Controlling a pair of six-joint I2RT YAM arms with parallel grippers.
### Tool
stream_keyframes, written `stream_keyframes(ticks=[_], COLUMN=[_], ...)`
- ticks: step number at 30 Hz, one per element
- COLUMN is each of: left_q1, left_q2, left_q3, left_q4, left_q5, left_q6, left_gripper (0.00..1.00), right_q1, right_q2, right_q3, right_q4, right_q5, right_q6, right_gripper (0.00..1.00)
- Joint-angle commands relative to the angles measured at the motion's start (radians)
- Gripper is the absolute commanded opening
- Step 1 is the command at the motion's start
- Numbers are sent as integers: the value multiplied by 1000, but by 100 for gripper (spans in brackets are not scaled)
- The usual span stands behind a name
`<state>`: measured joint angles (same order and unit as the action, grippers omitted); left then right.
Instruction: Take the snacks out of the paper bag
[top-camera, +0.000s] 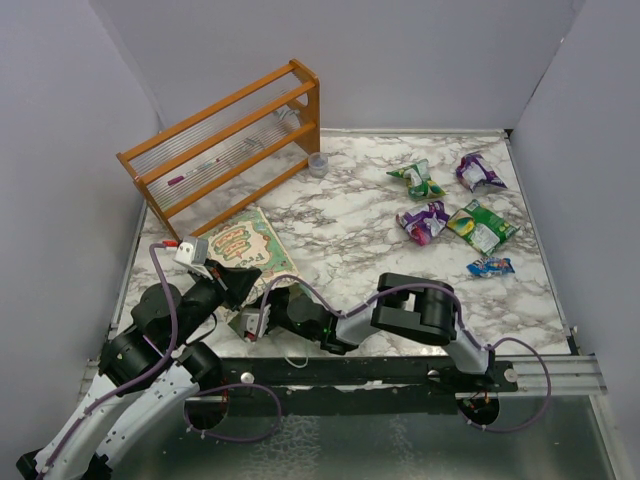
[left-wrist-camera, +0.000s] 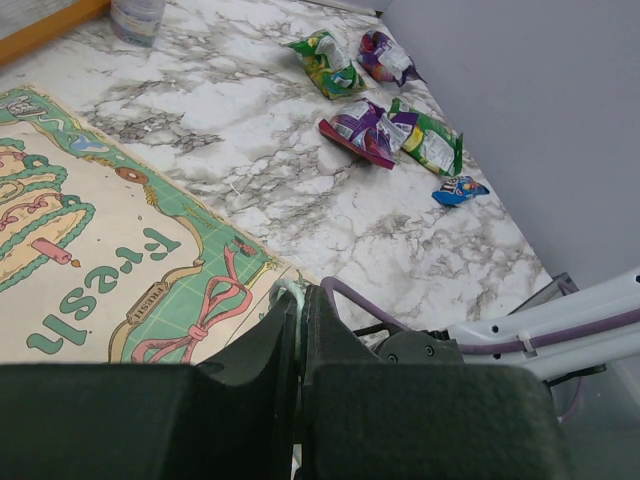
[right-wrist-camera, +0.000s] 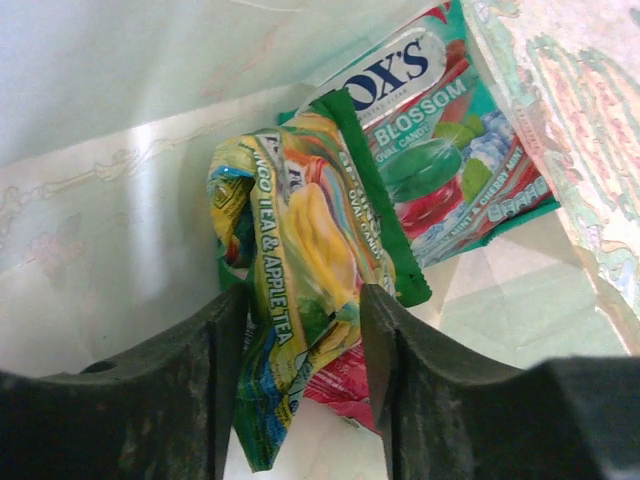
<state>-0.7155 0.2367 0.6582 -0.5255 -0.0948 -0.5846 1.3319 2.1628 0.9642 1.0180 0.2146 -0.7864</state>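
Bag (top-camera: 250, 245) laid flat at near left; its rim is pinched by the shut left gripper (left-wrist-camera: 298, 300), likely to keep the mouth open. Inside, yellow packet (right-wrist-camera: 300, 250) is between the closing fingers of the right gripper (right-wrist-camera: 302, 310); green packet (right-wrist-camera: 440, 170) lies behind.

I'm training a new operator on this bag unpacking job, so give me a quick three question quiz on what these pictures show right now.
1. How many snack packets lie out on the marble table?
2. True or false: the left gripper hangs wide open.
3. What sits between the fingers of the right gripper? A) a blue packet B) a yellow packet C) a plastic cup

Key: 1) Five. 2) False: it is shut on the edge of the paper bag. 3) B.
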Motion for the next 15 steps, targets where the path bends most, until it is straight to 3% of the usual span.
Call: stream_keyframes(ticks=[1,7,15], left_q1=[0,1,1], left_q2=[-3,-4,-4], left_q3=[11,10,9], left_q4=[23,23,22], left_q5=[20,21,21], left_q6=[14,14,13], left_gripper=[0,0,0], right_q1=[0,-2,-1], right_q2=[36,63,30], right_q3=[29,47,38], right_q4=[-27,-35,-51], right_q5=[-32,-35,-19], right_q6=[17,23,28], right_gripper=[46,41,19])
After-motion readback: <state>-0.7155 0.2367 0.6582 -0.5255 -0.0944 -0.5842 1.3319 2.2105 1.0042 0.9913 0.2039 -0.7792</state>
